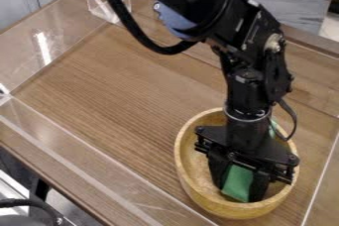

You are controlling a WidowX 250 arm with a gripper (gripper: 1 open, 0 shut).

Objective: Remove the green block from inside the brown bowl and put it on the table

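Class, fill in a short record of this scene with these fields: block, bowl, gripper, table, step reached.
block: green block, inside the bowl, between the fingers
bowl: brown bowl, near the table's front right corner
gripper: gripper pointing down into the bowl, shut on the green block
table: wood-grain table with clear walls
step reached: block gripped, not yet lifted out

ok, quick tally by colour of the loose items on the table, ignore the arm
Green: 1, the green block, inside the bowl
Tan-brown: 1, the brown bowl
Total: 2
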